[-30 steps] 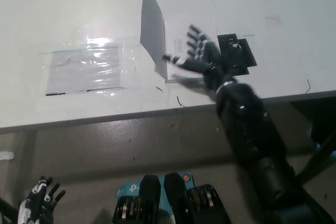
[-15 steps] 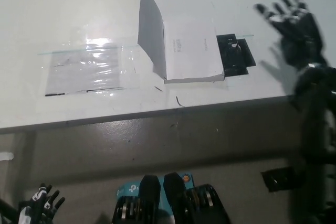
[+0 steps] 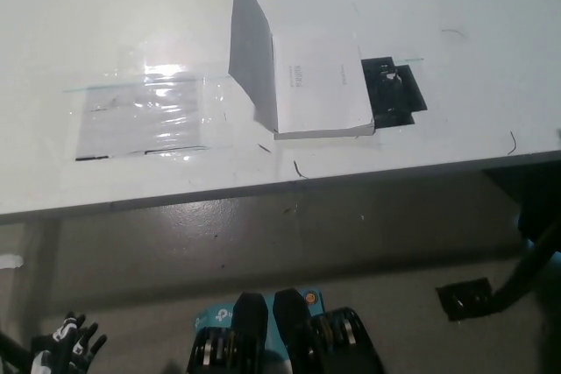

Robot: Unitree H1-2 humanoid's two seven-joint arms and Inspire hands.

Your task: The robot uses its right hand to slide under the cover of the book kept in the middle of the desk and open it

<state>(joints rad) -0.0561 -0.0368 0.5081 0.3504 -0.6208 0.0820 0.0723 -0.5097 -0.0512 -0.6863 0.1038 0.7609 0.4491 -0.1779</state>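
One head view (no second angle) looks steeply down onto the desk (image 3: 105, 6).

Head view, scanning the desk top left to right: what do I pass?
Clear plastic sheet → raised book cover → open book's white page → black patch → small dark mark near the desk's right edge. The left hand rests below the desk at lower left; the right hand is out of view.
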